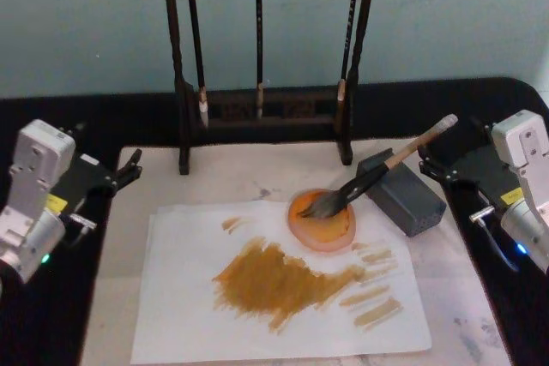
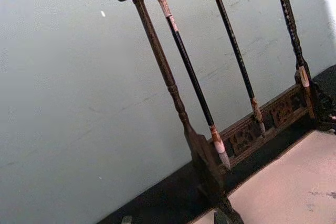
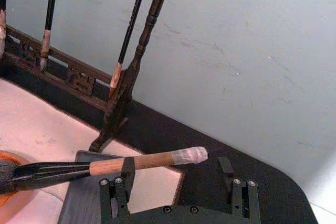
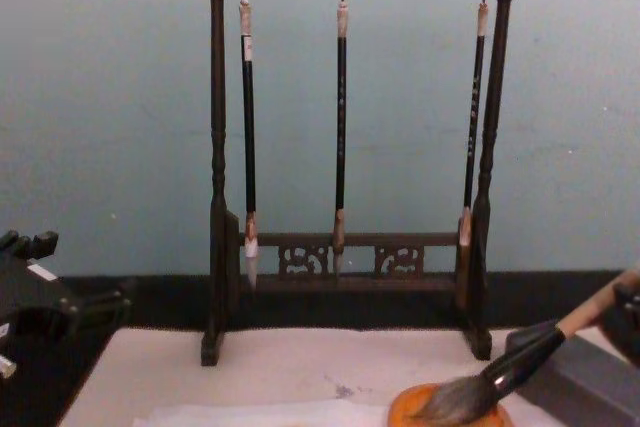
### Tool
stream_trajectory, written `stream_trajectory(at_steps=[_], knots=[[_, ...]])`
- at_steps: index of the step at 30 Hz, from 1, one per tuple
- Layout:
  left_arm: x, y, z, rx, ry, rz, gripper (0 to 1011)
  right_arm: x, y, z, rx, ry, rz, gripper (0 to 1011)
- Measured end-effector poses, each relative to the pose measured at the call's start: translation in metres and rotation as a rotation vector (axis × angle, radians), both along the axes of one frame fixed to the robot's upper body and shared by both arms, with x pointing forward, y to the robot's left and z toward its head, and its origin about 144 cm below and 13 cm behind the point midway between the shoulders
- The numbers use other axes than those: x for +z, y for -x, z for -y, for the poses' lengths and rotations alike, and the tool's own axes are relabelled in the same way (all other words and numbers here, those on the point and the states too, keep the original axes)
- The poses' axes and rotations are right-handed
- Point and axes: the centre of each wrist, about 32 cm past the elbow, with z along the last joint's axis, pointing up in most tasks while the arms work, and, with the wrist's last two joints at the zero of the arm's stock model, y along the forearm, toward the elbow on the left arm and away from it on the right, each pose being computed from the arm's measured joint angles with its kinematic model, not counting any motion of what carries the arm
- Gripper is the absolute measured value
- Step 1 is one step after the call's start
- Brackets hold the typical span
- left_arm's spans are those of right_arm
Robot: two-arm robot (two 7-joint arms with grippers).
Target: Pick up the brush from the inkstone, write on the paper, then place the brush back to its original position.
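Right wrist view, brush [image 3: 147, 161] handle just ahead of splayed right gripper [image 3: 176, 170]

Soft, even light is falling across the head view, leaving the paper [image 1: 283, 315] glowing at lower centre while the black surface [image 1: 103, 117] is staying dark. Glare is washing out the left wrist view's upper right and the right wrist view's lower right.
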Motion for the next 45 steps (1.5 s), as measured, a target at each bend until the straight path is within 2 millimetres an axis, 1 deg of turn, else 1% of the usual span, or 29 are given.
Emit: stream_trajectory(at_steps=[45], knots=[[0.0000,0.0000,0.0000,0.000,0.000,0.000,1010,-0.0001,0.0002,0.0000,0.000,-0.002,-0.001,1000]])
